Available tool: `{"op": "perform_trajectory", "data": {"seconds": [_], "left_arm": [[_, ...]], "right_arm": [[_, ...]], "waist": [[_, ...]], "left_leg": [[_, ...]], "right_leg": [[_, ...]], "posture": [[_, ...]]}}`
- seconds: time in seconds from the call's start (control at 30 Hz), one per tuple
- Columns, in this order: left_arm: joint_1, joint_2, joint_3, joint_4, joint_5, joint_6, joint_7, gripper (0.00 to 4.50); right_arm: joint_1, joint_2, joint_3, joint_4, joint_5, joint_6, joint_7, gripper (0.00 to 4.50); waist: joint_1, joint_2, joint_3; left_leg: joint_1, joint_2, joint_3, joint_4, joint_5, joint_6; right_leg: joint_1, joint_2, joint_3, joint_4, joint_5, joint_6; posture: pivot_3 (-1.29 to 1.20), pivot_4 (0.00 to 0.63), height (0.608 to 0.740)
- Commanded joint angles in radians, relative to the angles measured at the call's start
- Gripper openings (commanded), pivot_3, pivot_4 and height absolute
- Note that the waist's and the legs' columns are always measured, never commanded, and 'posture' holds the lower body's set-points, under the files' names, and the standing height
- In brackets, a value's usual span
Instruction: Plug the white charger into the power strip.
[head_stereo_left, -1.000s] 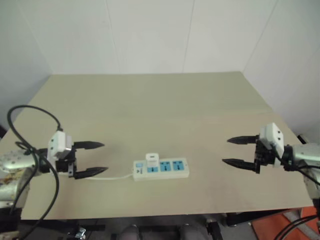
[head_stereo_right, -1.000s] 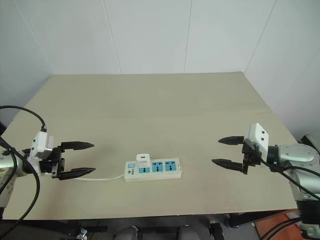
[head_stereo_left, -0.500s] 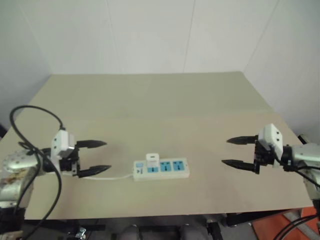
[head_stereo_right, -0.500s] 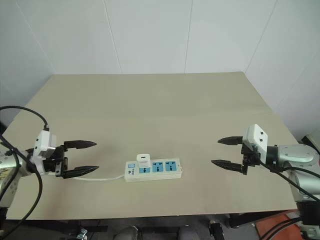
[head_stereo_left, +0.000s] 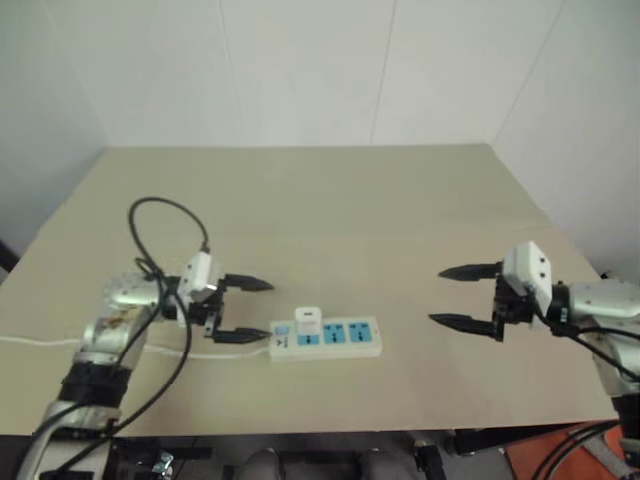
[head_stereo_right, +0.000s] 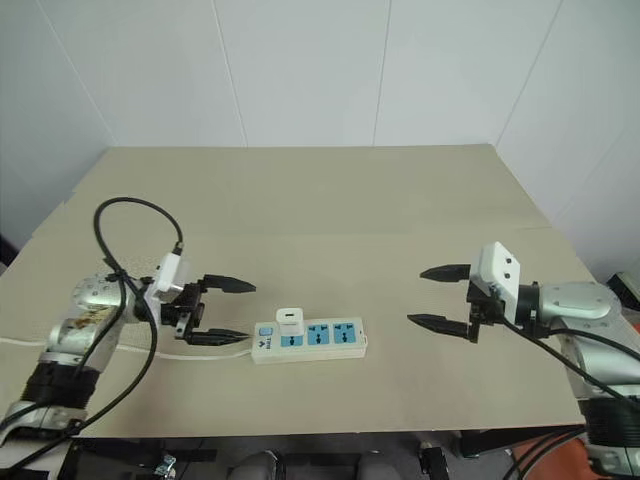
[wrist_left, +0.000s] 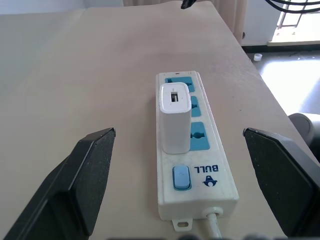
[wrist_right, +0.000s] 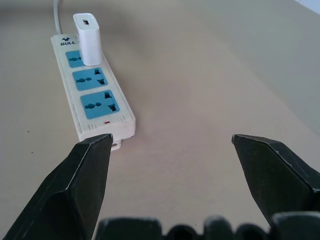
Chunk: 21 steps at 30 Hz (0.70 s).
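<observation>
From your left, the left end effector (head_stereo_right: 228, 310) hangs spread and empty just at nine o'clock of the power strip (head_stereo_right: 310, 340) on the surface (head_stereo_right: 330, 210). The white charger (head_stereo_right: 290, 321) already stands upright in the socket nearest the switch, so the plugging looks done. Well away at three o'clock, the right end effector (head_stereo_right: 428, 296) gapes empty.

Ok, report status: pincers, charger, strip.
Both pincers open, empty: left pincer at switch end, right pincer off to the side. White charger seated in power strip. Nothing obstructing.
</observation>
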Motion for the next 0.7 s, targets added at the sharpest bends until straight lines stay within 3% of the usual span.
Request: {"op": "perform_trajectory", "data": {"seconds": [0.03, 0.3, 0.7], "left_arm": [[-0.028, -0.016, -0.024, 0.025, 0.017, -0.037, -0.040, 4.46], [-0.031, -0.050, -0.047, 0.045, 0.036, -0.062, -0.059, 4.46], [-0.017, -0.025, -0.020, 0.044, 0.035, -0.068, -0.052, 4.46]], "right_arm": [[0.006, 0.000, -0.028, -0.045, 0.028, 0.013, -0.021, 4.50], [0.024, 0.005, -0.030, -0.074, 0.037, 0.024, -0.038, 4.50], [0.017, 0.013, -0.013, -0.051, 0.029, 0.004, -0.040, 4.50]], "waist": [[0.001, 0.000, 0.000], [0.000, 0.000, 0.000], [0.001, 0.000, 0.000]], "left_leg": [[0.000, 0.000, 0.000, 0.000, 0.000, 0.000], [0.000, 0.000, 0.000, 0.001, 0.000, 0.000], [0.000, 0.000, 0.000, 0.001, 0.000, 0.000]], "right_leg": [[0.000, 0.000, 0.000, 0.000, 0.000, 0.000], [0.000, 0.000, 0.000, 0.001, 0.000, 0.000], [0.000, 0.000, 0.000, 0.001, 0.000, 0.000]], "posture": [[0.00, 0.150, 0.740], [0.00, 0.150, 0.740], [0.00, 0.150, 0.740]]}}
